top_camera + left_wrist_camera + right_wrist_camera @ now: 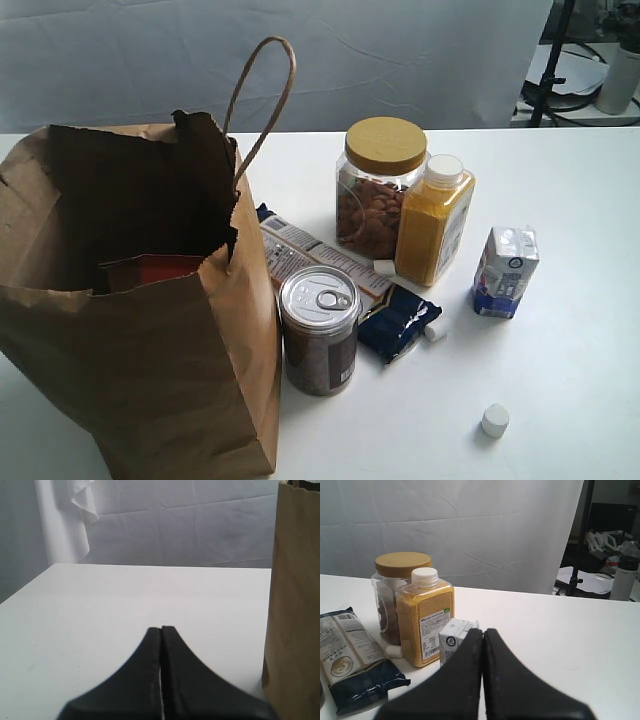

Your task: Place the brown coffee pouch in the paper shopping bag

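The brown coffee pouch (150, 268) sits inside the paper shopping bag (160, 390), whose wall stands near the left fingers (135, 675). The left fingers and the right fingers (460, 680) are pressed together, holding nothing. Any retreat should not brush the bag, which is probably light.

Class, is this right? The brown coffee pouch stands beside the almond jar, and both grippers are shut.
No. The exterior view shows the brown coffee pouch inside the paper shopping bag, not beside the almond jar. The left gripper and right gripper are indeed shut.
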`<state>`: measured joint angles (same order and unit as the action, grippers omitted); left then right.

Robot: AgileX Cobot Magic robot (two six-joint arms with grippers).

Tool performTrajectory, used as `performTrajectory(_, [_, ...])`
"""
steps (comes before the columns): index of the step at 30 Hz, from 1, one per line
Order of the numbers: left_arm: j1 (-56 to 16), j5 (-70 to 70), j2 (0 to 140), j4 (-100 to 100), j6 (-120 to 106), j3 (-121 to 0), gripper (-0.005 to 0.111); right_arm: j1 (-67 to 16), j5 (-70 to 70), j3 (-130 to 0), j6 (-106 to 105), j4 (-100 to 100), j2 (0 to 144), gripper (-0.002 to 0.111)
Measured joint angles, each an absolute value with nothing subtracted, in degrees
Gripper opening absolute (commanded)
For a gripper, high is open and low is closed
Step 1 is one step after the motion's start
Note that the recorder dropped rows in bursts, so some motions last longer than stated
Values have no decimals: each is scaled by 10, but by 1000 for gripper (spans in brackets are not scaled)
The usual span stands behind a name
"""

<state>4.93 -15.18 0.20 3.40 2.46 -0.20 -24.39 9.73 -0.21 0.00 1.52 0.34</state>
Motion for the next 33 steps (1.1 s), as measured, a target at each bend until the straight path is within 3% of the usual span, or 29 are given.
performTrajectory(22, [49, -152, 2, 34, 25, -2, 0, -244, 97, -2, 0, 15, 3, 0])
performTrajectory(33, [49, -152, 2, 34, 25, -2, 0, -173, 97, -2, 0, 15, 3, 0])
